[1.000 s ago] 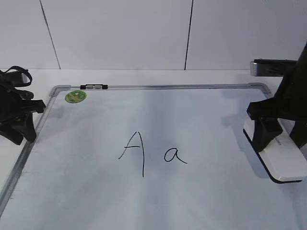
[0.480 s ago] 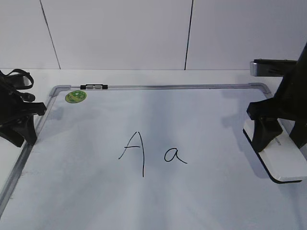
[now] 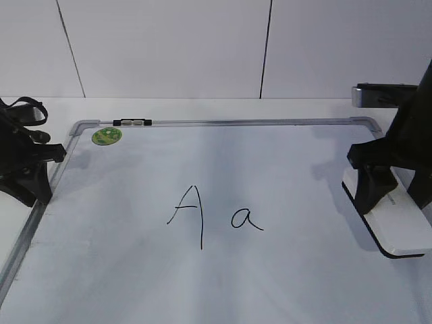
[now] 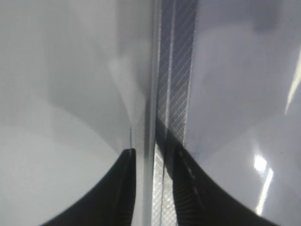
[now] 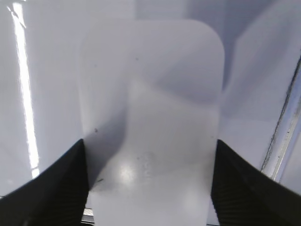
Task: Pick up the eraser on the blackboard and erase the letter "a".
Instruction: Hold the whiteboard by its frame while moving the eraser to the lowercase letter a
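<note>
The white eraser (image 3: 399, 229) lies on the blackboard (image 3: 270, 162) by its right edge. My right gripper (image 3: 397, 202) stands over the eraser's far end, one finger against each long side, shut on the eraser (image 5: 150, 108), which rests flat. The small letter "a" (image 3: 246, 219) is written mid-board, well left of the eraser. My left gripper (image 3: 30, 189) is at the board's left edge, its fingers (image 4: 188, 188) closed on either side of the grey frame rail (image 4: 169, 94).
A taller capital "A" (image 3: 189, 214) stands just left of the "a". A round green sticker (image 3: 106, 136) and a small black-and-white clip (image 3: 133, 122) sit at the far left corner of the frame. A white wall rises behind the table.
My left gripper shifted slightly at the board's left edge and its jaws narrowed onto the frame rail. The right gripper and the eraser have not moved.
</note>
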